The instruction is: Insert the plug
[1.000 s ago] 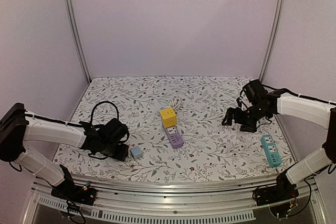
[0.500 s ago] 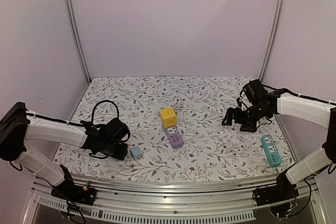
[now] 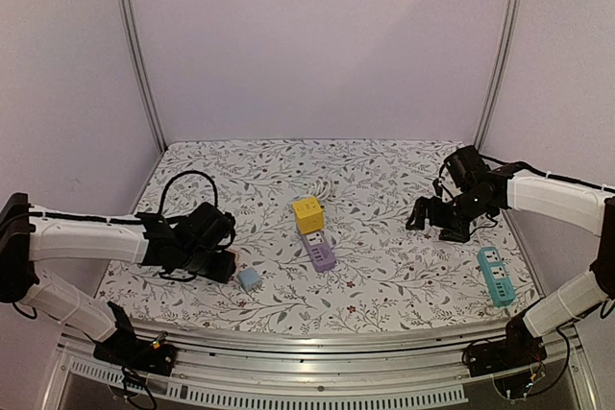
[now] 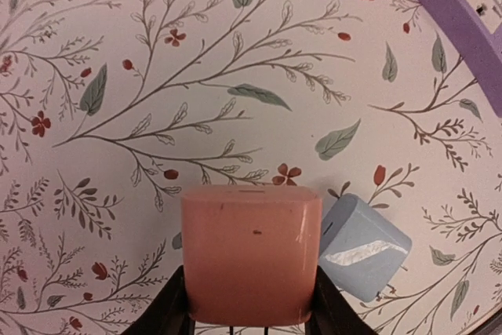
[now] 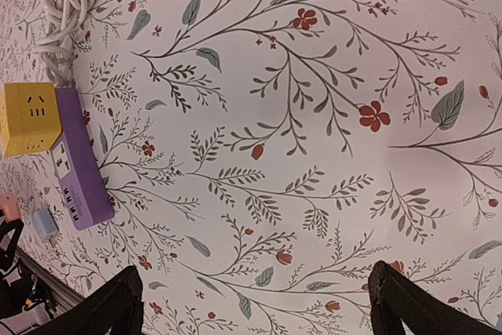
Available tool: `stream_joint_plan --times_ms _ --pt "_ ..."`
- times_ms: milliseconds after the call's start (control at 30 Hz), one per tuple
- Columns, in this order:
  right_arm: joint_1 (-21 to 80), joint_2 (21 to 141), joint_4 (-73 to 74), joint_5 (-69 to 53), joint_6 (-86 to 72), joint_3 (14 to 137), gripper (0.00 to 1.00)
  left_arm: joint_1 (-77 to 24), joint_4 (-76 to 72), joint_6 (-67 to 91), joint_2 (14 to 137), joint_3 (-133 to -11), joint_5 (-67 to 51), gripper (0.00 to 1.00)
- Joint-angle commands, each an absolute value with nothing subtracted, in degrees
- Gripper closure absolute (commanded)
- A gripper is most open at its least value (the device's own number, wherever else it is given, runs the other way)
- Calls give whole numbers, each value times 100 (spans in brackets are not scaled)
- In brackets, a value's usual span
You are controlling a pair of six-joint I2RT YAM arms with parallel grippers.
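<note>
left claw (image 4: 249, 313) pinching pink plug (image 4: 251, 253), lifted off mat (image 4: 235, 60) or not, can't tell. purple strip (image 4: 459, 25) at 2 o'clock in wrist view, long axis 11-to-5. left arm nearer; right claw (image 5: 263, 300) spread wide.

L arm (image 3: 88, 236) jaws clamped, R arm (image 3: 553, 195) jaws wide

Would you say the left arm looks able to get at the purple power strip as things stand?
Probably yes: bare tablecloth lies between the pink plug, held in its jaws, and the purple power strip; the light blue plug sits just beside that path.
</note>
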State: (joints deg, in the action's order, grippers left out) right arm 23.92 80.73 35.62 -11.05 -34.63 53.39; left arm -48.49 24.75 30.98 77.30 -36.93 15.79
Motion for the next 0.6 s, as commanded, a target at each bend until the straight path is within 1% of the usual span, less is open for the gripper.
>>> stream_joint_plan --times_ms 0,133,267,367,567 --pt "2373 7931 3638 -1015 -3526 5408 1 -4922 2989 2835 7347 -4148 1525 88" --pt "2373 7917 3671 -1307 -3555 5619 1 -4983 3429 2684 7194 -4645 1585 90" --pt "2373 7954 3690 -1650 -3530 5921 1 -5080 3548 2551 7222 -5214 1591 100" --pt "2373 7954 3675 -1780 -3494 6116 1 -5250 3344 2226 7447 -5537 1398 100" --pt "2373 8026 3683 -2537 -3357 6594 1 -5687 2402 1465 7897 -6131 815 100"
